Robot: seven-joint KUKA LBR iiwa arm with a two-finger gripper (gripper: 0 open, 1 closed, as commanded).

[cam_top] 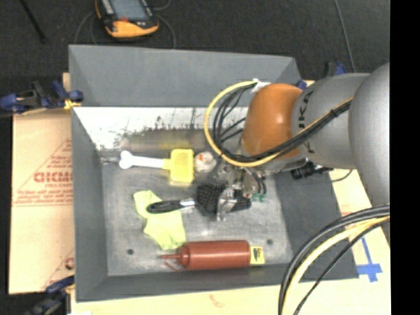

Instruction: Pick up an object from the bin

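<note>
My gripper (226,205) hangs low in the middle of the bin, just right of the bristled head of a black brush (197,199). The brush's handle runs left onto a yellow-green cloth (161,225). Whether anything sits between the gripper's tips is hidden by the gripper body. A yellow-headed scraper with a white handle (164,163) lies up and to the left of the gripper. A red-brown squeeze bottle (213,254) lies on its side along the bin's front edge, nozzle pointing left.
The arm with its orange cover and yellow-black cables reaches in from the right and hides the bin's right rear part. A small whitish thing (205,160) peeks out beside the scraper's head.
</note>
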